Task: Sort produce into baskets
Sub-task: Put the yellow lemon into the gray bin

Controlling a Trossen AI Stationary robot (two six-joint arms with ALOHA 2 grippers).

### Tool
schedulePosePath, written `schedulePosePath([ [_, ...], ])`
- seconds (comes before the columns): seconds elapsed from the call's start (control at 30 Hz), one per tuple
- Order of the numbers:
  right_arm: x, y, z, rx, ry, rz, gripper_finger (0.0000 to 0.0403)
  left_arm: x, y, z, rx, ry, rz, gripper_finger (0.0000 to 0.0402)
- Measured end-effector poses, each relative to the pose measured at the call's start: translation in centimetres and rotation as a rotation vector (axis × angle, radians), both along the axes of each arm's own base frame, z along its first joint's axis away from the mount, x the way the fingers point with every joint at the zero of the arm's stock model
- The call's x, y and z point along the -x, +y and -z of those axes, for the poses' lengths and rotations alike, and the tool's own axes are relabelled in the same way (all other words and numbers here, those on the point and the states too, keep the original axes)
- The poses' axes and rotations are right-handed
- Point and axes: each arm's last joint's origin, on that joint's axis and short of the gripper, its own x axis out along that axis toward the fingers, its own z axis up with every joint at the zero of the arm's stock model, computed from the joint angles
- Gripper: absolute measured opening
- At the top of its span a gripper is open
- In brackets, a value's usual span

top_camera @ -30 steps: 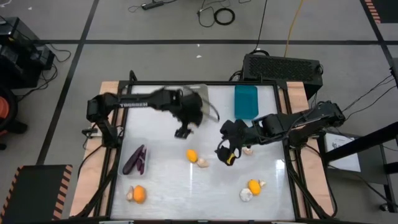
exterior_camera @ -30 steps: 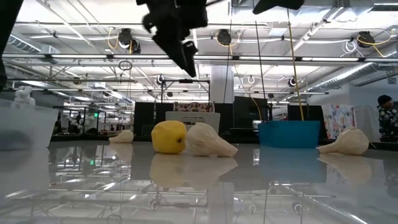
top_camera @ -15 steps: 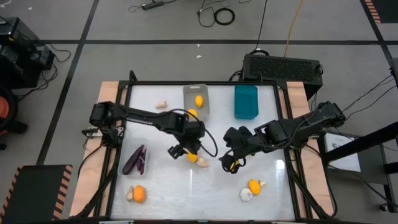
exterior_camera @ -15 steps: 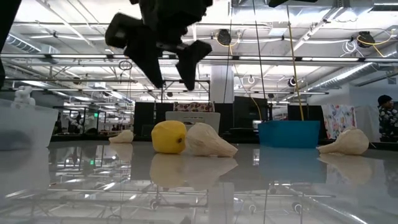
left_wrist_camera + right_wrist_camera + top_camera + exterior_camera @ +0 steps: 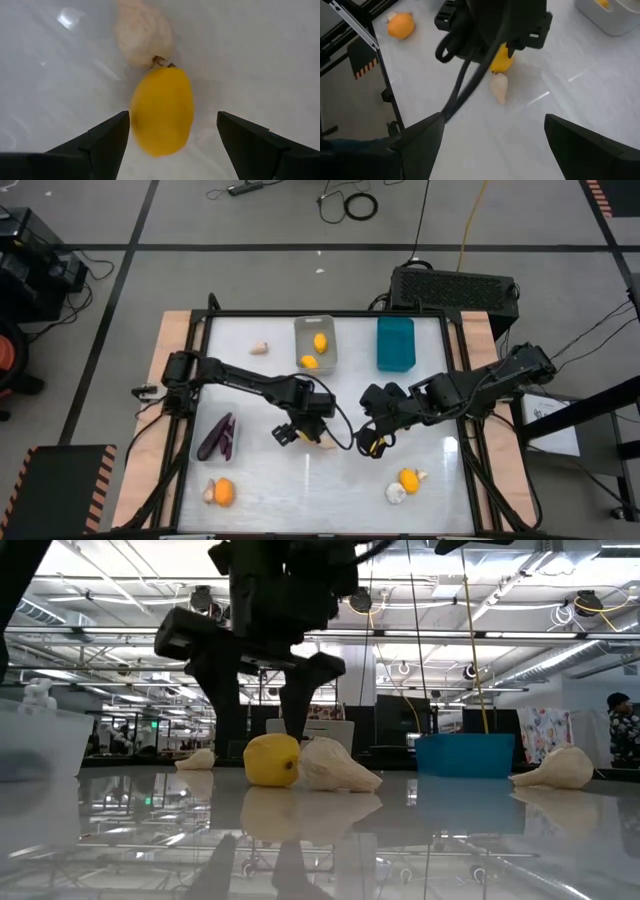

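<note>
Straddling the yellow fruit (image 5: 162, 111) at table centre, left gripper (image 5: 172, 132) fingers spread; next likely: close, carry to grey basket (image 5: 316, 326) at 12 o'clock.

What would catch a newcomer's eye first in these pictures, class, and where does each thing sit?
Most striking is the left gripper, open and lowered around a yellow fruit near the table's middle, with a cream garlic bulb touching that fruit. The right gripper hangs open just beside it. At the far edge, a light grey basket holds two yellow fruits.
</note>
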Motion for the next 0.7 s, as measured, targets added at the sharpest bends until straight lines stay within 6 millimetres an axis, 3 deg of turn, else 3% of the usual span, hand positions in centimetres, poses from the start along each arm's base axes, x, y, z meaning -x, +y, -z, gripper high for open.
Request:
schedulePosePath([
  [0.27,0.0,0.0,0.0,0.008,0.001,-0.009,0.0336,-0.7,-0.1,2.3,-0.004,0.042,-0.001,0.0305],
  [0.7,0.1,-0.1,0.1,0.024,0.018,-0.017,0.0336,-0.8,0.3,2.2,0.006,0.051,-0.07,0.0245],
])
